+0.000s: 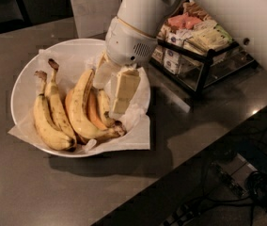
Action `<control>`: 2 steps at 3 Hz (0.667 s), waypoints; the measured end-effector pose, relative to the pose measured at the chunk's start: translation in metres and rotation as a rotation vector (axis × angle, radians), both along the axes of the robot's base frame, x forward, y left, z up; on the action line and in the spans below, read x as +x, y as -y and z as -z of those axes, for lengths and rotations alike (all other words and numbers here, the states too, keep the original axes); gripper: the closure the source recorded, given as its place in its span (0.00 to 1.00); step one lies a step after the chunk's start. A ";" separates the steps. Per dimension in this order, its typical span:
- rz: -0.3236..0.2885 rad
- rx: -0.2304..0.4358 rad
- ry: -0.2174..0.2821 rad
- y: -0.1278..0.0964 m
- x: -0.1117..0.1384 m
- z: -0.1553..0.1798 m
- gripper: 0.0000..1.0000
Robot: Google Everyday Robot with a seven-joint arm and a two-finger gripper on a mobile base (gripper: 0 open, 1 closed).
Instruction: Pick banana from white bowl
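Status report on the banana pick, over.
Hand open, low in white bowl. Banana not yet lifted, lying by the hand. Long curved banana tight alongside it.

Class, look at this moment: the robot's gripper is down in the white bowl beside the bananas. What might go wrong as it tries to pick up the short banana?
1. The gripper is open at the right side of the white bowl. The short banana lies pressed against the long curved banana, so closing may pinch both or push the target aside.
2. The crinkled paper liner bunches around the gripper and could be caught and lifted.
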State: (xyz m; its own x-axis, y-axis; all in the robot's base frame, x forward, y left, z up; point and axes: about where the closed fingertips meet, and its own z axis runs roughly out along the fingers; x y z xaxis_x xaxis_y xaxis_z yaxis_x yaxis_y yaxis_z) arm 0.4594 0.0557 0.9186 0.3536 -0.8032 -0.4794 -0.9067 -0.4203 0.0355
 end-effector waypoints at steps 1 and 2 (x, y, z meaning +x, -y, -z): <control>0.003 0.002 -0.023 -0.003 0.001 0.001 0.31; 0.027 0.011 -0.056 -0.003 -0.003 0.005 0.31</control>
State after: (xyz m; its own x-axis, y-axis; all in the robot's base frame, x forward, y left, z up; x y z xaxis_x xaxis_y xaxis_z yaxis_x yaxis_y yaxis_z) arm 0.4568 0.0585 0.9139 0.3042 -0.8064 -0.5072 -0.9144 -0.3965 0.0820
